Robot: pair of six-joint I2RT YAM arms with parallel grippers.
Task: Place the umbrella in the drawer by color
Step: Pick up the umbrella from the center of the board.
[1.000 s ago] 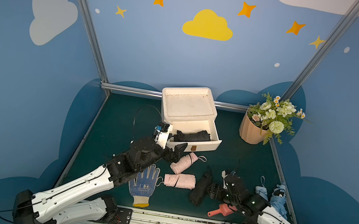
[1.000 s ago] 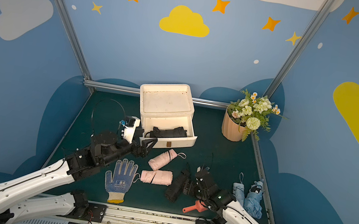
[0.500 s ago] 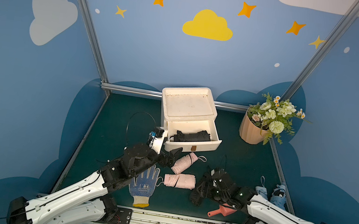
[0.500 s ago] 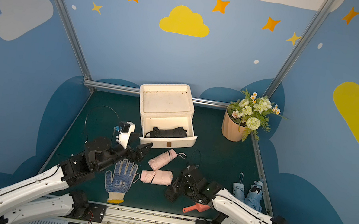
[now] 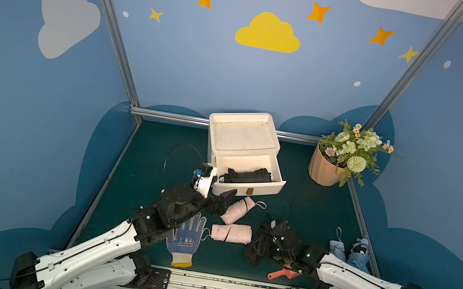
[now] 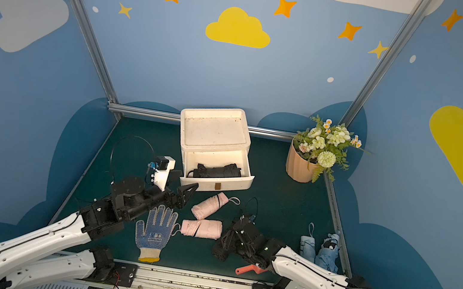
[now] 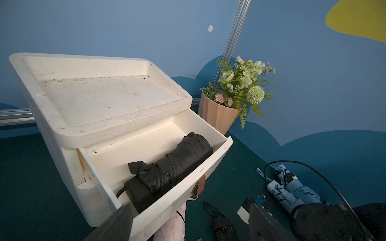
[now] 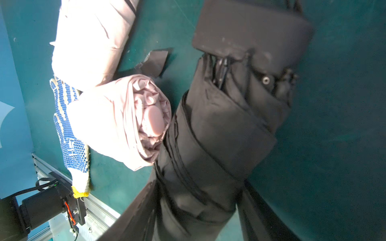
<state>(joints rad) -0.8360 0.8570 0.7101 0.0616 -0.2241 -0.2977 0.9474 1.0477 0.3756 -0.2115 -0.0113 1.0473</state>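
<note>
A white drawer (image 5: 248, 186) (image 7: 177, 187) stands pulled open, and a folded black umbrella (image 5: 247, 175) (image 7: 171, 169) lies inside it. Another black umbrella (image 5: 253, 251) (image 6: 221, 249) (image 8: 219, 135) lies on the green mat. My right gripper (image 5: 259, 245) (image 8: 197, 187) is shut on it, with a finger against each side. Two pink umbrellas (image 5: 237, 210) (image 5: 232, 233) lie beside it, one of them touching its side (image 8: 117, 121). My left gripper (image 5: 222, 202) (image 7: 189, 208) hangs open and empty just before the drawer front, over a pink umbrella.
Two light blue umbrellas (image 5: 337, 250) (image 5: 360, 257) lie at the right edge. A blue-dotted glove (image 5: 185, 238) lies under my left forearm. A red scoop (image 5: 282, 274) is below my right wrist. A flower pot (image 5: 325, 169) stands back right.
My right gripper has swung left over the black umbrella on the mat and closed round it. My left gripper has drawn back a little from the drawer, still open.
</note>
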